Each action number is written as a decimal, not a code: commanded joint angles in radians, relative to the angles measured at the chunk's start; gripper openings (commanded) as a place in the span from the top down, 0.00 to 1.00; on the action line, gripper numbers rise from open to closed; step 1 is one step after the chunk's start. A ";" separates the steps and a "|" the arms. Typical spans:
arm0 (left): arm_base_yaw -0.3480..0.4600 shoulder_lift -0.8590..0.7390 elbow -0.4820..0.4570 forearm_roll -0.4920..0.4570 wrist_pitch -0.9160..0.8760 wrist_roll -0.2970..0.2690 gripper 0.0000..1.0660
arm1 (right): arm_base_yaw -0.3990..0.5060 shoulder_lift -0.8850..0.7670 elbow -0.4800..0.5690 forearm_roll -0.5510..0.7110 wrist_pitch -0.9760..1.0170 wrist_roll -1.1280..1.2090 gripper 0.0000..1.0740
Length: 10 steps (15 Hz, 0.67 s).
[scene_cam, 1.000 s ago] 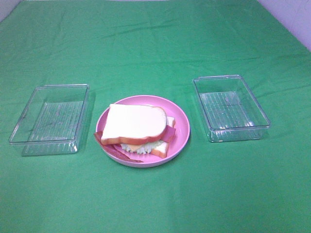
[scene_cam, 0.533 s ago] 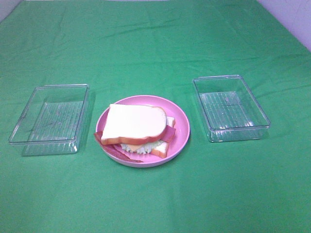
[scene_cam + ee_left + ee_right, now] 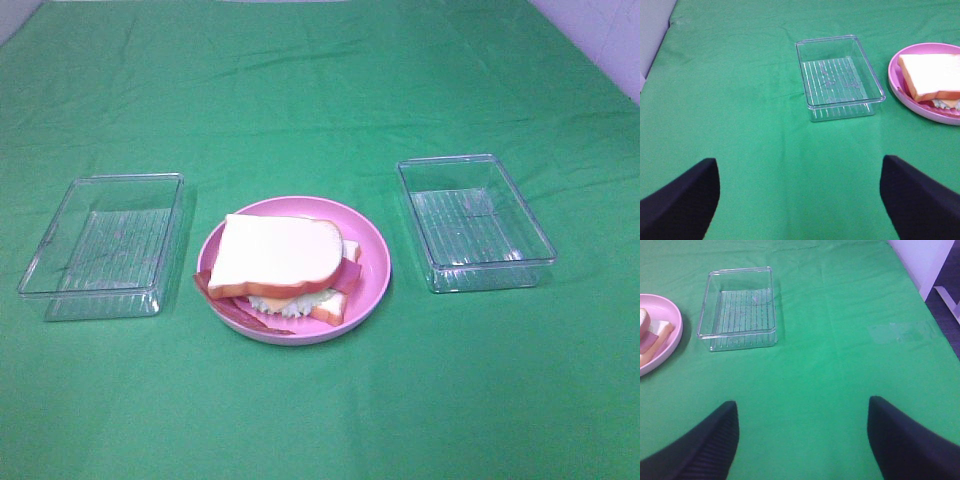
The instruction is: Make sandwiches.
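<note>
The sandwich [image 3: 283, 268] sits on the pink plate [image 3: 372, 262] in the middle of the table [image 3: 320, 90], which has a green cloth on it; white bread is on top, w/ red bacon, pale lettuce and a bit of orange cheese poking out under it, and more bread at the bottom. There's a clear tray on the left [image 3: 103, 245] and a clear tray on the right [image 3: 474, 222], one on each side of the plate; both look empty, so no parts seem left to add. The left end effector [image 3: 800, 200] hangs over bare cloth, well away from the food, fingers wide apart w/ nothing in them; the right end effector [image 3: 802, 440] is the same, fingers apart, holding nothing, near its own tray but not touching. In the high view no arm shows at all. I think the stack is done, or v. close to done; the step now looks like a pause at the end. Next move, prob. nothing big: maybe check the top bread sits straight, since it leans a bit to one side; if a nudge is needed, it must be soft so the bacon doesn't slide off the plate.
</note>
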 commanded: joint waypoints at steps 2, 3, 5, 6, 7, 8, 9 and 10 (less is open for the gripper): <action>0.001 -0.022 0.003 -0.006 -0.009 0.004 0.23 | -0.004 -0.009 -0.002 -0.003 -0.012 -0.004 0.36; 0.001 -0.022 0.003 -0.006 -0.009 0.004 0.23 | -0.004 -0.009 -0.002 -0.003 -0.012 -0.004 0.36; 0.001 -0.022 0.003 -0.006 -0.009 0.004 0.23 | -0.004 -0.009 -0.002 -0.003 -0.012 -0.004 0.36; 0.001 -0.022 0.003 -0.006 -0.009 0.004 0.23 | -0.004 -0.009 -0.002 -0.003 -0.012 -0.004 0.36; 0.001 -0.022 0.003 -0.006 -0.009 0.004 0.23 | -0.004 -0.009 -0.002 -0.003 -0.012 -0.004 0.36; 0.001 -0.022 0.003 -0.006 -0.009 0.004 0.23 | -0.004 -0.009 -0.002 -0.003 -0.012 -0.004 0.36; 0.001 -0.022 0.003 -0.006 -0.009 0.004 0.23 | -0.004 -0.009 -0.002 -0.003 -0.012 -0.004 0.36; 0.001 -0.022 0.003 -0.006 -0.009 0.004 0.23 | -0.004 -0.009 -0.002 -0.003 -0.012 -0.004 0.36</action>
